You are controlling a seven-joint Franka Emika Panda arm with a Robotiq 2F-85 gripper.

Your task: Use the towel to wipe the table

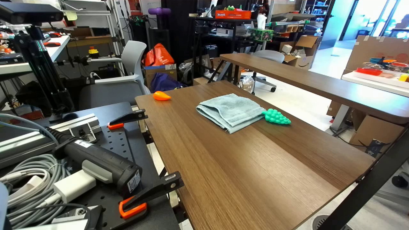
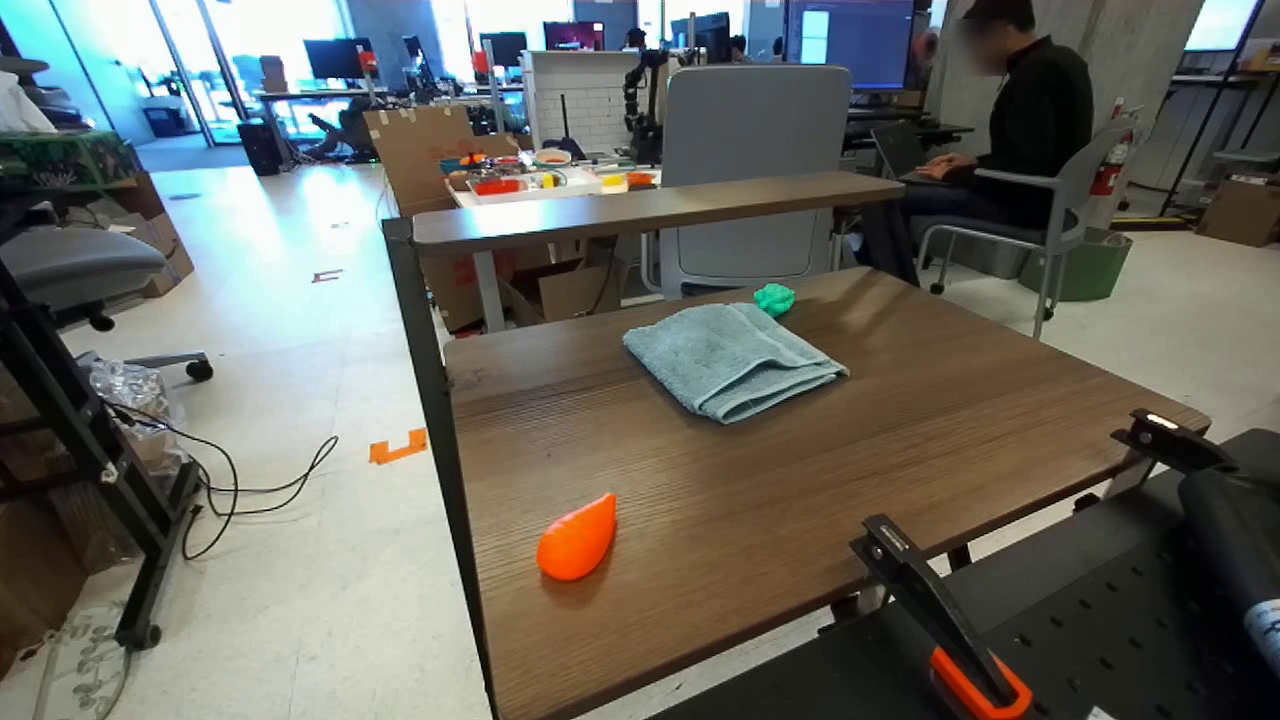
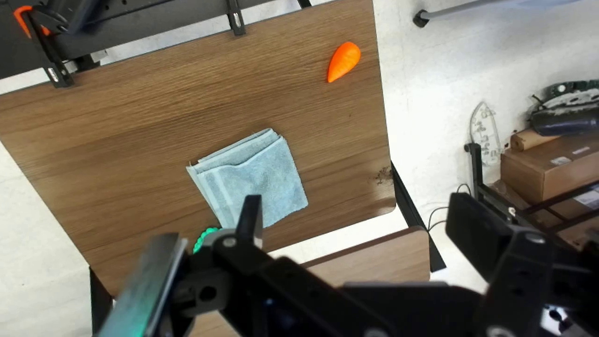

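Both fingers of the Robotiq gripper (image 3: pixel 354 210) stood spread wide apart in the wrist view. Clear of them, the grey-blue terry towel (image 3: pixel 262 182) lay loosely folded, roughly square, on the brown wood-grain table (image 3: pixel 140 126). Just beside one towel corner sat a green grape-bunch toy (image 1: pixel 277 117); well apart, near the table's edge, lay an orange teardrop-shaped object (image 2: pixel 577 540).

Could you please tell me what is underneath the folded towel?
The towel lies on the brown table. The patch it covers is hidden, so I cannot tell whether anything else is beneath it.
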